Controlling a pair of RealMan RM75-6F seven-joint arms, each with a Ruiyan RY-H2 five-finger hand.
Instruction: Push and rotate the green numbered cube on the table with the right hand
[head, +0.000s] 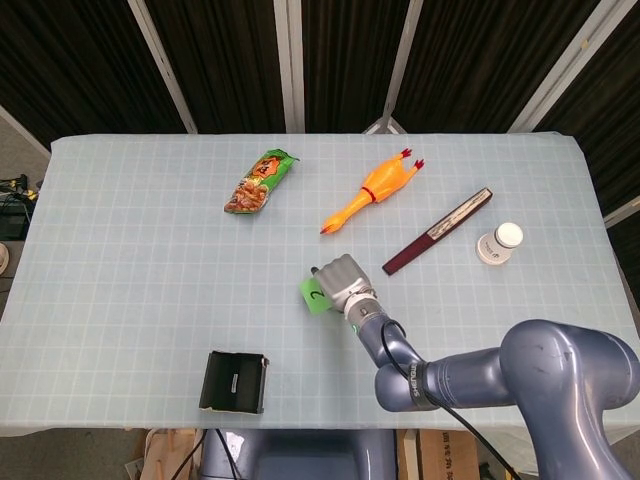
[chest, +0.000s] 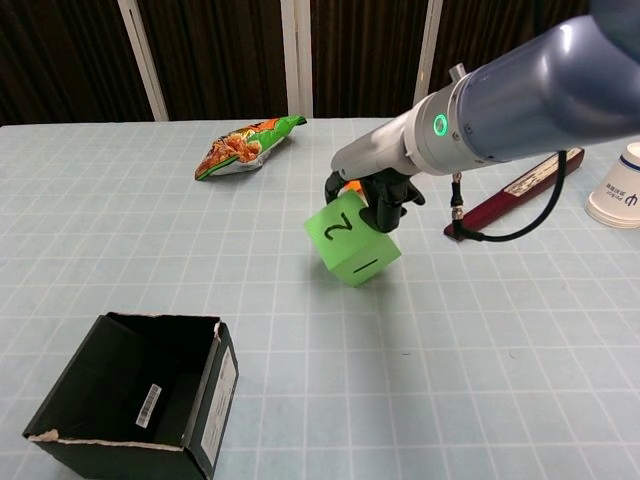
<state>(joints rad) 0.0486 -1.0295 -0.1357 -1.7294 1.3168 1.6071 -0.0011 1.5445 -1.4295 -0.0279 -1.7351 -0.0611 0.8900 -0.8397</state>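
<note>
Fingers: your right hand (chest: 382, 198) has its dark fingers (chest: 390, 212) curled together against the far upper side of the green numbered cube (chest: 350, 240); they grip it against the thumb.
Cube: mid-table, held tilted in the hand, the "2" face skewed; it looks part-rotated.
Contact: off-centre, which should make a turn of the hand swing the cube.
Arm: your forearm (chest: 480, 110) reaches in low from the right.
Neighbours: rubber chicken (head: 370, 192) behind, black box (chest: 140, 395) in front.
Left hand: out of sight.
</note>
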